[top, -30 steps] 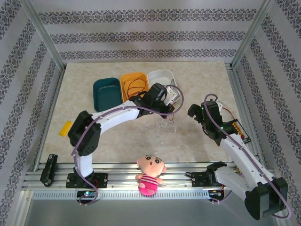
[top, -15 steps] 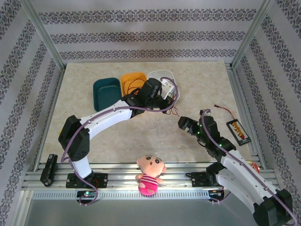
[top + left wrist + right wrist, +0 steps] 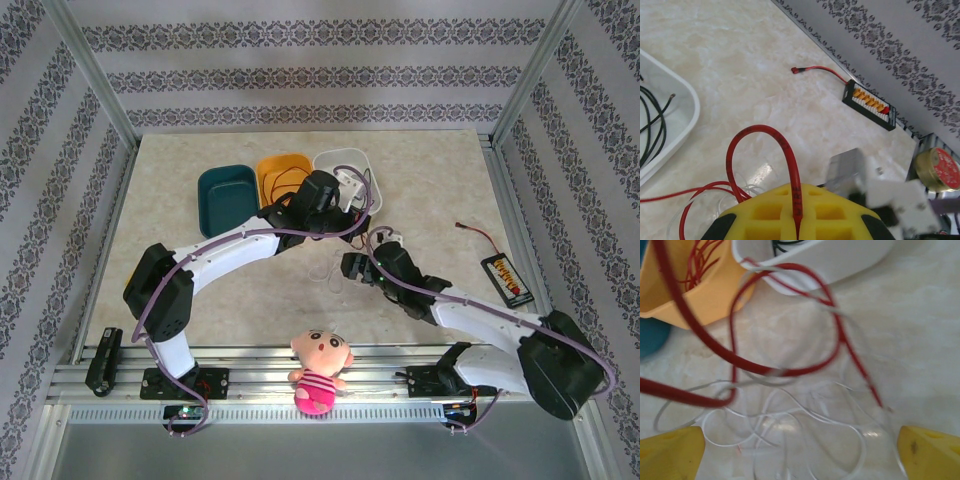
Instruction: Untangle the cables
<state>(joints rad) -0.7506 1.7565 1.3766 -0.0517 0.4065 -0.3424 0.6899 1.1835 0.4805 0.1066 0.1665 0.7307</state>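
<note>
- Left pincer (image 3: pixel 796 220): clenched, grasping red cable (image 3: pixel 760 129) in the seam between its yellow pads (image 3: pixel 765 212).
- From that grip: rises in a tall arch over the pads, then drops left and trails low across the tabletop (image 3: pixel 740 55).
- From above: same pincer just in front of white bin (image 3: pixel 340 152), next to orange bin (image 3: pixel 280 158); teal bin (image 3: pixel 225 200) at the left end of the row of 3.
- In white bin: thin black cables (image 3: pixel 662 130), coiled against the wall.
- In orange bin: tangle of thin red cables (image 3: pixel 702 257).
- Right pincer (image 3: pixel 800 455): released, jaws spread wide, grasping nothing, 2 yellow fingertips (image 3: pixel 930 455) at the frame corners.
- Directly below it: white cables (image 3: pixel 785 412), loose overlapping loops flat on the tabletop, near the front of the white and orange bins.
- Over those loops: the red cable, curling back on itself, blurred close to the lens; contact with the white strands not clear.
- From above: right pincer low at mid-tabletop, just beside the white loops, close under the left arm's wrist.
- Far right of tabletop: black connector board (image 3: pixel 505 278) with orange sockets, 1 red lead (image 3: pixel 475 230) running out from its corner, well apart from the tangle.
- Beyond the right edge: round gold tin (image 3: pixel 937 170) with red top.
- At the near rail, between the arm bases: plush doll (image 3: pixel 318 370).
</note>
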